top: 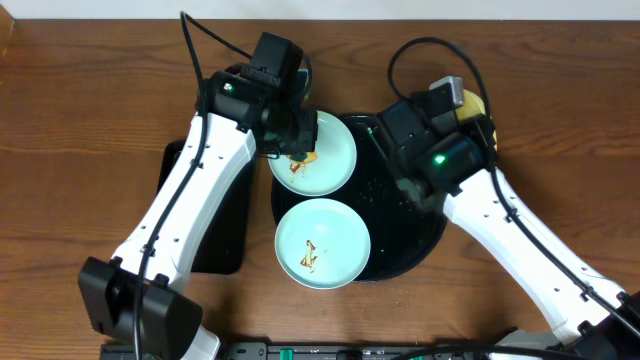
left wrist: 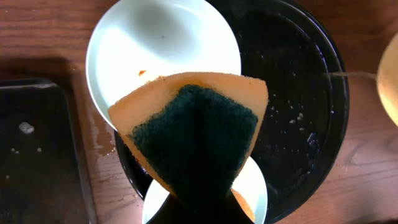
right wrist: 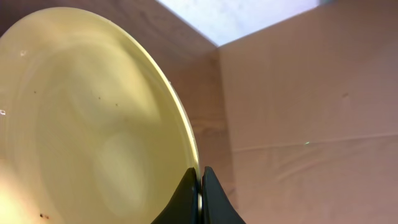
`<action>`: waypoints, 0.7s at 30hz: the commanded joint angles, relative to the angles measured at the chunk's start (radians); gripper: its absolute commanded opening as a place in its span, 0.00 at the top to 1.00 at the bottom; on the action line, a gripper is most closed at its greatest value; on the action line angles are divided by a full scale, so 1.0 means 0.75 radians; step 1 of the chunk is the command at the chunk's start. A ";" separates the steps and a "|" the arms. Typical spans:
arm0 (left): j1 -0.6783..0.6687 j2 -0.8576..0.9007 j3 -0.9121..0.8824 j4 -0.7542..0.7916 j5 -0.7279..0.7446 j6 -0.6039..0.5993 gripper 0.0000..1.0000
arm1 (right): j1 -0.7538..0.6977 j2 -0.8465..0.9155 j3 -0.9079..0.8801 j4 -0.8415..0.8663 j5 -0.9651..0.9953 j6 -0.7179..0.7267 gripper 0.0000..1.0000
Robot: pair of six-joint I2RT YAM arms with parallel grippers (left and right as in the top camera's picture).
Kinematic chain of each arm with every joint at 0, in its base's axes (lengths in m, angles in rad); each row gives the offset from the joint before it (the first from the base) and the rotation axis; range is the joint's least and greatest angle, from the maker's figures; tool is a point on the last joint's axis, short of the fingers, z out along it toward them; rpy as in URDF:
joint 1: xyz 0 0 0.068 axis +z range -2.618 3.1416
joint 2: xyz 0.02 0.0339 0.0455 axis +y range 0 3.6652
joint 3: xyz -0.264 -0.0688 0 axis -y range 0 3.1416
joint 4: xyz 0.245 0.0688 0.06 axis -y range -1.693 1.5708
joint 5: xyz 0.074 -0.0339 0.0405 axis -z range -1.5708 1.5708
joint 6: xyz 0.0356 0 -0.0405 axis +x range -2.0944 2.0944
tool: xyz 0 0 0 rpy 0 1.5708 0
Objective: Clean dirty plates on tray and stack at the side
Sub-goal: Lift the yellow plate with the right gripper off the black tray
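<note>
The sponge (left wrist: 193, 130), orange with a dark green scouring face, fills the left wrist view. The left gripper (top: 297, 148) is closed on it, scouring face turned toward the wrist camera. It hangs over one pale blue plate (left wrist: 161, 43), which lies at the far-left edge of the round black tray (left wrist: 298, 93) and overlaps the rim. Whether sponge and plate touch cannot be told.

The right gripper (right wrist: 200, 186) pinches the rim of the yellow plate (right wrist: 93, 124) between narrow jaws. It holds the plate tilted on edge just beyond the tray's far-right side.

The step in hand appears to be wiping. To do it well, press the sponge flat and sweep across the plate's middle. Light pressure suits a plate that overhangs the rim and could tip or slide.

This far plate shows an orange-brown smear near the sponge. The second blue plate (top: 335, 235), at the tray's near-left side, carries a brown smear (top: 312, 255). The yellow plate shows a few dark specks. A rectangular black tray (top: 215, 230) lies to the left of the round one.
</note>
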 commanded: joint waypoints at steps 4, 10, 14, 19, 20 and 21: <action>0.054 -0.002 0.012 -0.001 -0.013 -0.002 0.93 | 0.091 -0.019 0.031 0.032 0.223 -0.083 0.99; 0.062 -0.002 0.012 -0.005 -0.013 0.002 0.92 | 0.125 -0.019 0.031 0.052 0.243 -0.107 0.99; 0.062 -0.002 0.012 -0.005 -0.013 0.003 0.93 | 0.138 -0.019 0.031 0.055 0.243 -0.107 0.99; 0.062 -0.002 0.012 -0.005 -0.013 0.003 0.93 | 0.152 -0.019 0.031 0.055 0.243 -0.106 0.99; 0.062 -0.002 0.012 -0.005 -0.013 0.003 0.92 | 0.155 -0.019 0.031 0.055 0.243 -0.106 0.99; 0.062 -0.002 0.012 -0.005 -0.013 0.003 0.93 | 0.158 -0.019 0.031 0.055 0.241 -0.106 0.99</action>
